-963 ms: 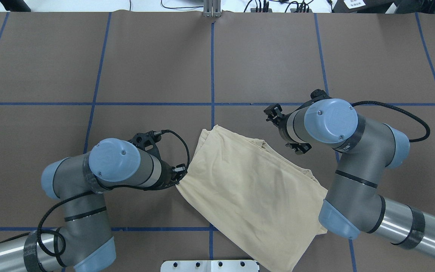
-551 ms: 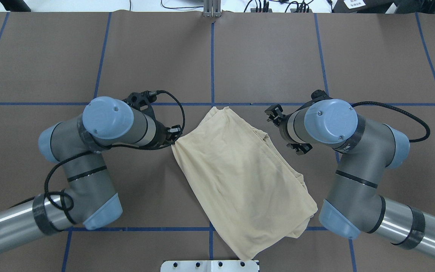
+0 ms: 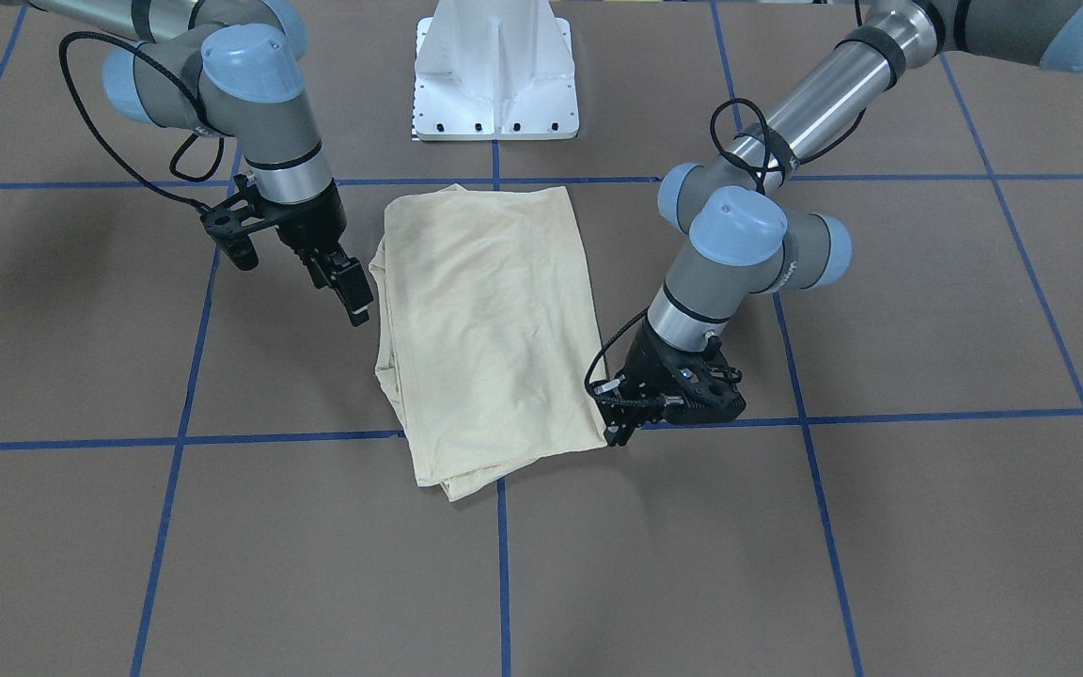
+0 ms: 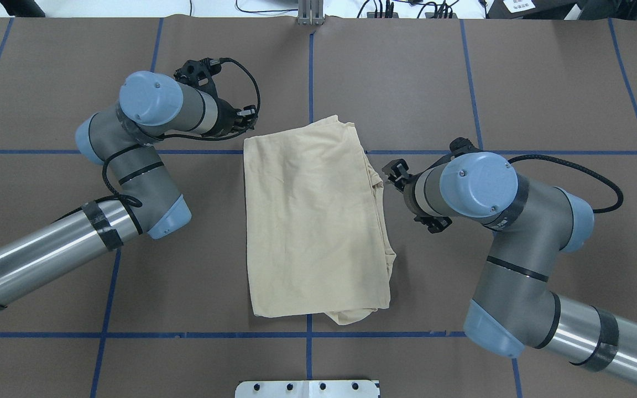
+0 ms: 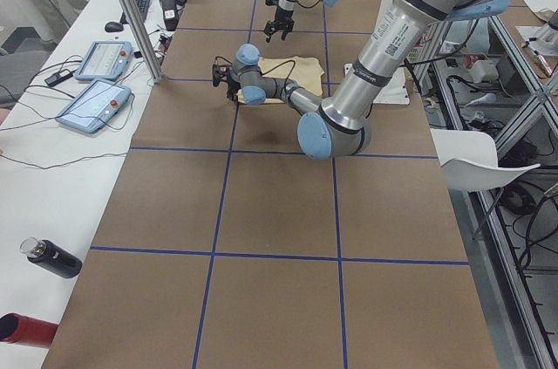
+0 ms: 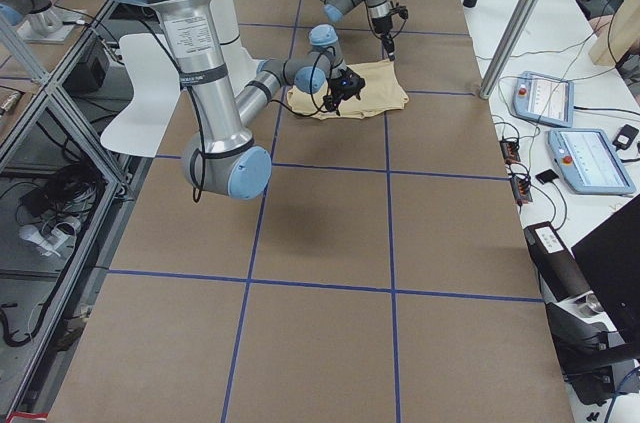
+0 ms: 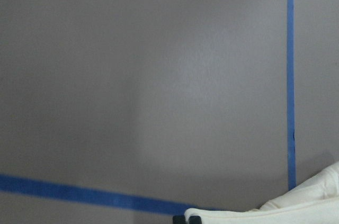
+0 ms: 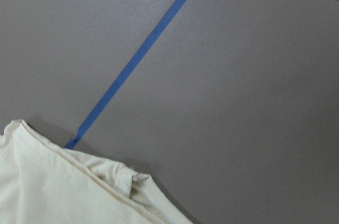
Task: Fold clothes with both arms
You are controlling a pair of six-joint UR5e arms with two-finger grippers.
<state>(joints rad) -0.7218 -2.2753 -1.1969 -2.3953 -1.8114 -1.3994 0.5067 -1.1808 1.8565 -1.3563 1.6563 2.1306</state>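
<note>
T-shirt (image 4: 313,221): lay folded into a rough upright rectangle at the middle of the brown table (image 4: 434,83), between the two arms. The plain cream side faced up and no print showed.
Likely handling: thin, light and limp. It would probably sag from any single hold and drag across the table rather than lift flat. The stacked layers could slide over one another. Nothing about it looked fragile.
Edges: the side toward the left arm ran straight. The side toward the right arm showed stepped, slightly bunched layers, and a small bulge of fabric poked out at the near edge.
Where to take hold: judged best at the corners and stitched hems, pinching deep enough to catch every layer. Two matching corners taken together should keep the fold square.
Left gripper (image 3: 613,434): sat low at table level on the shirt's far corner on its own side. Its fingertips (image 7: 188,219) were pressed together and appeared to be clamped on the fabric edge.
Right gripper (image 3: 346,301): hung just beside the shirt's opposite long edge, above the table and apart from the cloth. Its fingers were wide open and held nothing. Its wrist camera saw only a seamed shirt corner and blue tape (image 8: 143,44).
Risk: a shallow pinch would probably take the top layer alone and peel the fold open.
</note>
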